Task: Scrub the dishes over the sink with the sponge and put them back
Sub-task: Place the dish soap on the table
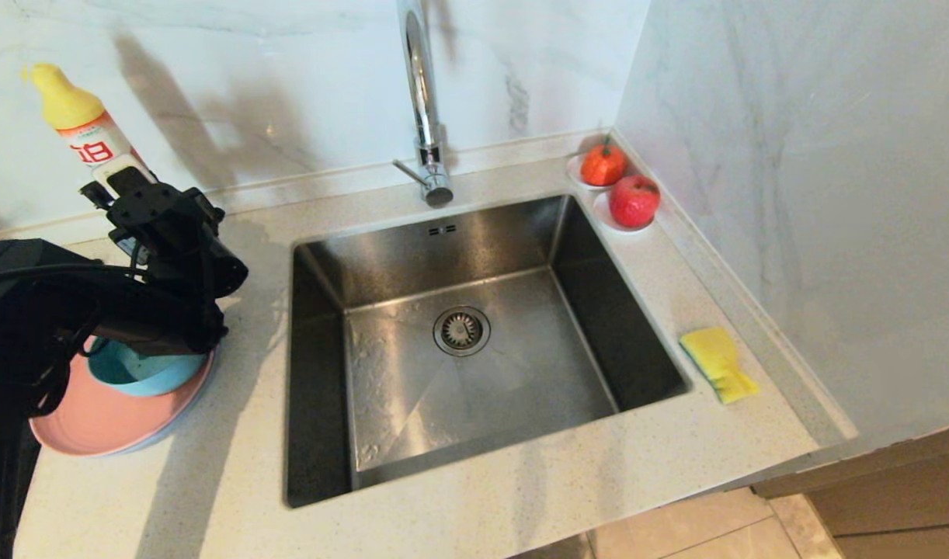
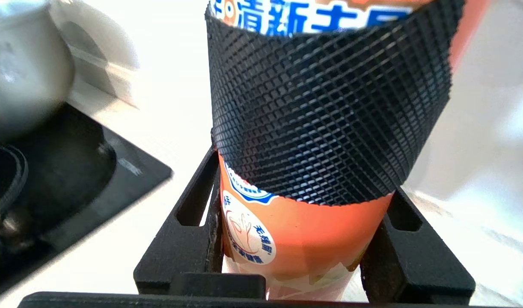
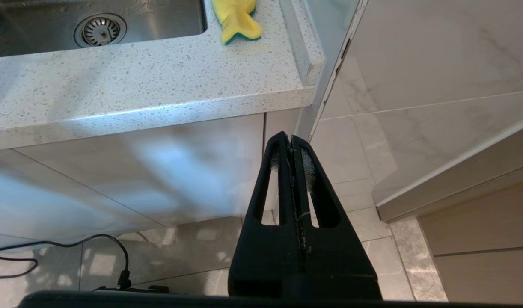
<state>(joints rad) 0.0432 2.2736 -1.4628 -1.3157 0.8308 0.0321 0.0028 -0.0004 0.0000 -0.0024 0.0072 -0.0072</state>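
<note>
Your left gripper (image 2: 304, 239) is clamped on the soap bottle (image 1: 86, 128) at 10 o'clock of the sink (image 1: 474, 341), probably for soaping, while the right gripper (image 3: 292, 147) hangs pinched shut, empty.

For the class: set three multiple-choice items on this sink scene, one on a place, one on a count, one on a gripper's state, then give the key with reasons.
1. Where does the sponge lie?
A. in the sink
B. on the counter right of the sink
C. in the blue bowl

2. How many red fruits stand in the back right corner?
A. one
B. two
C. four

3. What is the left gripper doing?
A. gripping the detergent bottle
B. holding the sponge
C. hanging open over the drain

Key: 1 B, the head view shows it on the stone beside the basin. 2 B, two red fruits sit on saucers. 3 A, its fingers clasp the orange bottle in the left wrist view.
</note>
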